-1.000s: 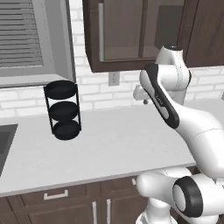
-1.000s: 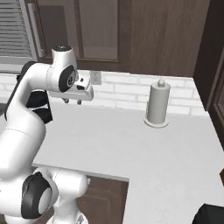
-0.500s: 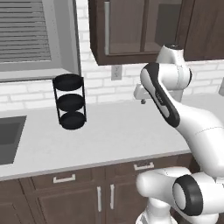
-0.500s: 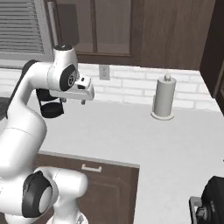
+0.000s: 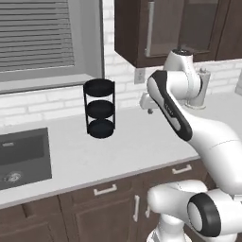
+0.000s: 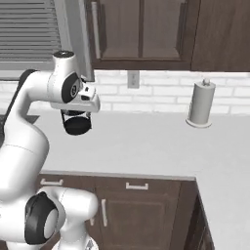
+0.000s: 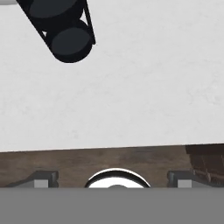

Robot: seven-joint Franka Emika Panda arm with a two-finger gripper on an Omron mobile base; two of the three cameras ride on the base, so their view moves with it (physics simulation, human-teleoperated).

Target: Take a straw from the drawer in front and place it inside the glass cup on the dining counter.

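Dark-brown wood fronts run under the grey-white worktop (image 5: 142, 142), and every one of them is shut. The drawer (image 5: 105, 189) with its small silver bar handle sits at about seven o'clock from the hand (image 5: 149, 108) in the left base view. A second, similar front lies at about five o'clock. I judge that the straw lies behind one of these, so nothing of the task is done yet.

The hand hangs above the worktop near its front edge. Its fingertips (image 7: 41, 178) stand wide apart and hold nothing. In the hand view the worktop's front lip crosses just above them, with dark wood below it.

The first risk is choosing the wrong front, since two look alike and I cannot tell which one holds the straw.

The second risk is the descent. To reach a handle the hand must pass out over the lip and down, and too tight a path would knock a finger against the slab edge.

The third risk is the handle itself. It is small and slim, so a grip set off-centre could slide off when pulled and leave the drawer half open.

A wide swing also matters. The black three-tier rack (image 5: 99, 108) stands at six o'clock from the hand, and the paper towel roll (image 6: 201, 103) stands at three o'clock in the right base view.
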